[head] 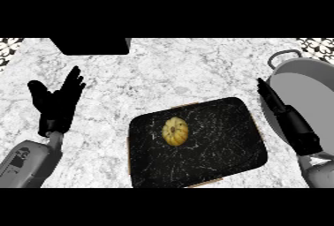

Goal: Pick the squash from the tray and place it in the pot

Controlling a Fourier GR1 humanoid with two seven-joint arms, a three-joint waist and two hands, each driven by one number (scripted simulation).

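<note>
White-grey marbled counter [176, 70]; squash [175, 131] on black tray [222, 154], grey pot [306, 88] at right; left hand [55, 103] fingers straight, spread; right hand [287, 119] fingers straight, together beside pot

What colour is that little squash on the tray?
Yellow, with ribbed stripes; the squash shows in the head view.
</note>
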